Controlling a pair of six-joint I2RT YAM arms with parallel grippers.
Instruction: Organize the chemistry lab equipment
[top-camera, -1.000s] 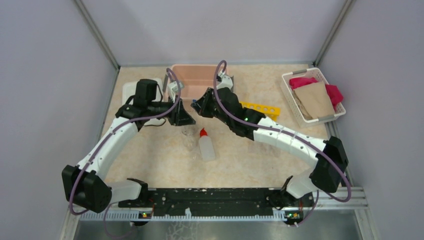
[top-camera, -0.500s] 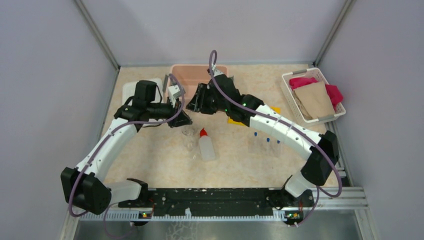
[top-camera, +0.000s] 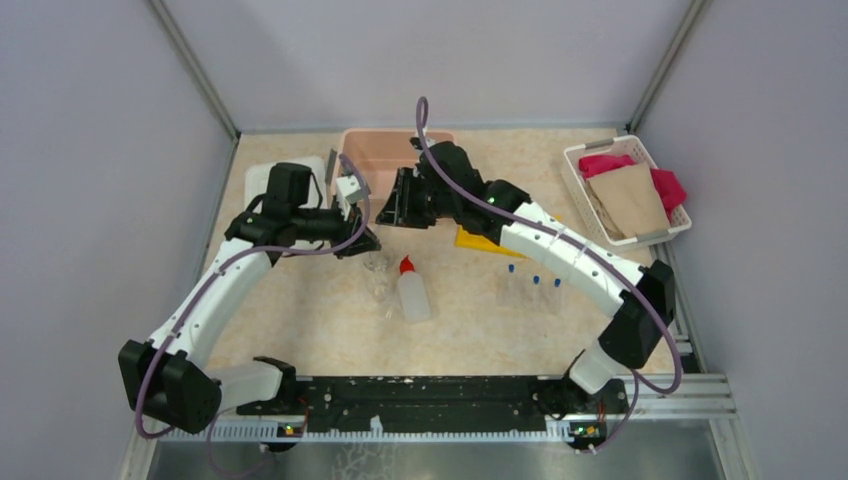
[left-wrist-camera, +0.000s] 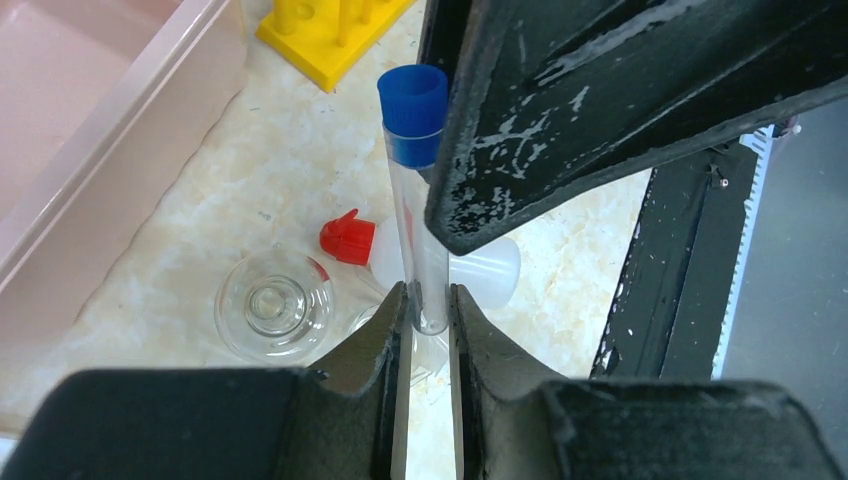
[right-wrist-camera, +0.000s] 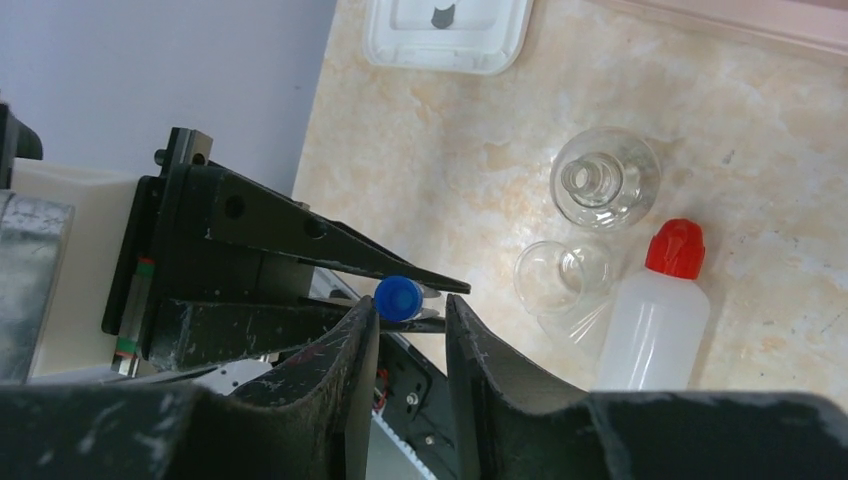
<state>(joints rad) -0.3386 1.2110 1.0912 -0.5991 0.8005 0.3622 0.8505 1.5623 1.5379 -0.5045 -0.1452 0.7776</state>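
Left fingers (left-wrist-camera: 428, 305) clenched on the lower end of a blue-capped tube (left-wrist-camera: 412, 190). The tube sticks out past the fingertips, off the table (top-camera: 470, 330). Right fingers (right-wrist-camera: 411, 305) parted, straddling the tube's blue cap (right-wrist-camera: 398, 298). A gap shows on one side, so no grip there. Both my wrists meet just in front of the pink bin (top-camera: 385, 148).

Below the tube is the glass flask (left-wrist-camera: 273, 305), mouth up. The squeeze bottle (left-wrist-camera: 485, 272) is just beside it, red nozzle (left-wrist-camera: 348, 238) nearest the flask. A second clear glass piece (right-wrist-camera: 563, 278) sits between flask and bottle; can't tell what it is. Yellow rack (left-wrist-camera: 325, 30) is near the bin, mostly hidden under my right arm in the top view. More blue-capped tubes (top-camera: 533, 283) are on the table, right of the bottle.
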